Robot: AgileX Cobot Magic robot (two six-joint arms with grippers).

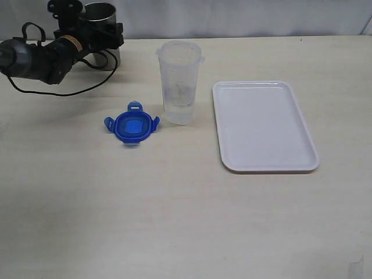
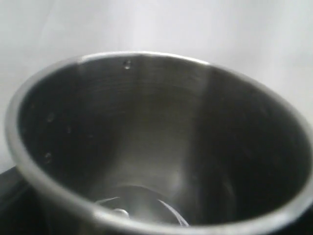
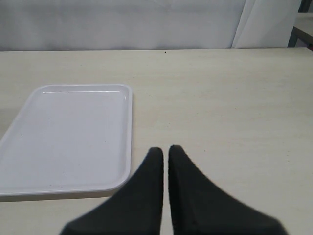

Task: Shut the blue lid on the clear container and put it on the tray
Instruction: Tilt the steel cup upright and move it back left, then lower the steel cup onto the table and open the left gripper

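**A:** Looking at the right claw [image 3: 165, 149] first, how are its jaws standing?

**B:** They are pressing together, with only a thin slit showing between the two black fingers [image 3: 142, 205], and they are gripping nothing. The claw is hanging well above the table [image 3: 234, 112], and the tray [image 3: 73, 132] is lying well beyond and below its tips.

**A:** And the left claw [image 1: 87, 26]?

**B:** It is sitting at the far left of the table, with its jaws standing wide on either side of the steel cup [image 1: 100, 13]. Its wrist camera is staring straight into the cup's mouth. I am not managing to tell whether the jaws are squeezing the cup or merely flanking it. A black cable [image 1: 55, 93] is looping from that arm across the table.

**A:** Where is the clear container [image 1: 179, 81] sitting?

**B:** It is standing upright near the middle of the table, its mouth gaping, well apart from the left claw.

**A:** And the blue lid [image 1: 133, 126]?

**B:** It is lying flat on the table just beside the container's base, on the left claw's side. The tray is lying flat on the container's other side, near it but not touching.
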